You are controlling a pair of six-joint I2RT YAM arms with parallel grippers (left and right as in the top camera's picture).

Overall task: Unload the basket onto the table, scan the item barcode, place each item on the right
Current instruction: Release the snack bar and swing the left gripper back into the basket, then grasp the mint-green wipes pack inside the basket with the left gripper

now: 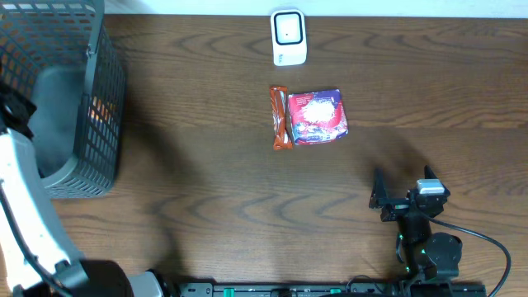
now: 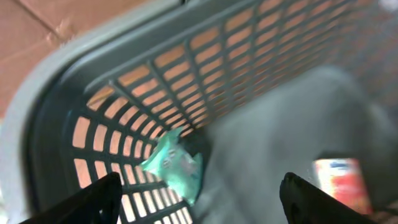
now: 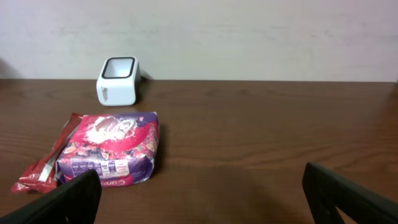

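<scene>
The white barcode scanner (image 1: 288,37) stands at the far middle of the table, also in the right wrist view (image 3: 117,81). In front of it lie a purple-pink snack bag (image 1: 317,116) (image 3: 112,148) and, touching its left side, a red bar wrapper (image 1: 280,117) (image 3: 43,163). My right gripper (image 1: 402,188) (image 3: 202,199) rests open near the front edge, right of the bag and apart from it, holding nothing. My left gripper (image 2: 202,199) hangs open inside the grey basket (image 2: 155,74), above a green packet (image 2: 176,165) and a red-white packet (image 2: 342,183), touching neither.
The grey mesh basket (image 1: 91,107) fills the far left corner, and my white left arm (image 1: 21,198) reaches over its near rim. Bare brown wood lies between the basket and the snack bag. A wall stands behind the scanner.
</scene>
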